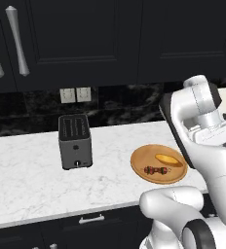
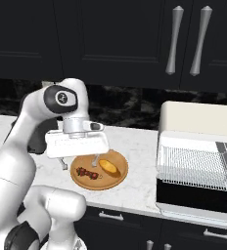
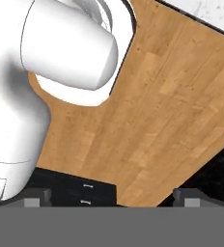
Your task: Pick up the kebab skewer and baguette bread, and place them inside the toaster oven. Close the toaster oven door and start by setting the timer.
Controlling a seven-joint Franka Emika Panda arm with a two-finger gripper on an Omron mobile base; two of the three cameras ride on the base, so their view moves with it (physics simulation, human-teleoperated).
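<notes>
Two foods sit on a marble counter (image 1: 32, 180); tool (image 2: 79, 162) apparently spread wide.

Arm (image 2: 17, 161): glossy white rounded shells, thick tubular links, bulbous elbows. Joints: dark grey to black bands between segments, black ring at lower link. Round dark cap with small pale mark on upper joint, above wooden plate (image 2: 116, 183). Short silver-grey cylindrical collar below cap. Hand body: flat white rectangular block, faint panel seams. Gripper (image 2: 79, 162): two thin grey fingers, set wide apart, small dark tips. No cables visible.
</notes>
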